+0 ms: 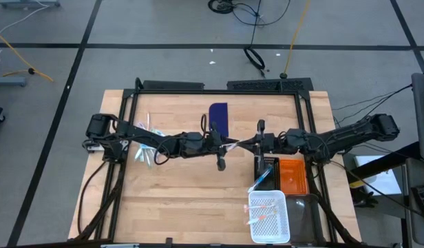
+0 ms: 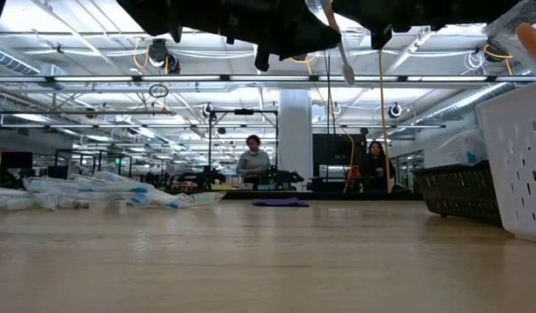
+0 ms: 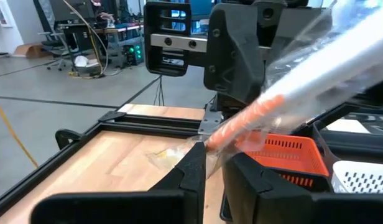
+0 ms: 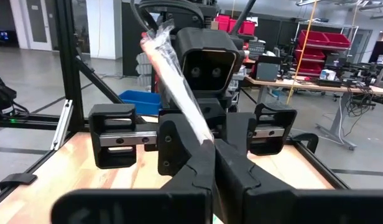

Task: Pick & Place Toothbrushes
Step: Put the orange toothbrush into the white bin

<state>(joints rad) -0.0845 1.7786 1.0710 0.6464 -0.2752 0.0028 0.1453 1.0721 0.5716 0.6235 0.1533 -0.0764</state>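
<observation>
2 grippers meet nose to nose above the table's middle, operator. Your right gripper (image 4: 211, 149) is clamped on a wrapped toothbrush (image 4: 173, 78) with an orange handle. The same brush reaches the left gripper (image 3: 210, 163); you cannot tell whether those fingers pinch it. More toothbrushes (image 1: 144, 148) lie piled under the left arm, others in the white basket (image 1: 269, 218).

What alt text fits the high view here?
Both grippers meet mid-table, left gripper and right gripper on one wrapped toothbrush. More toothbrushes lie at left; a white basket, orange bin and black bin sit at right.
</observation>
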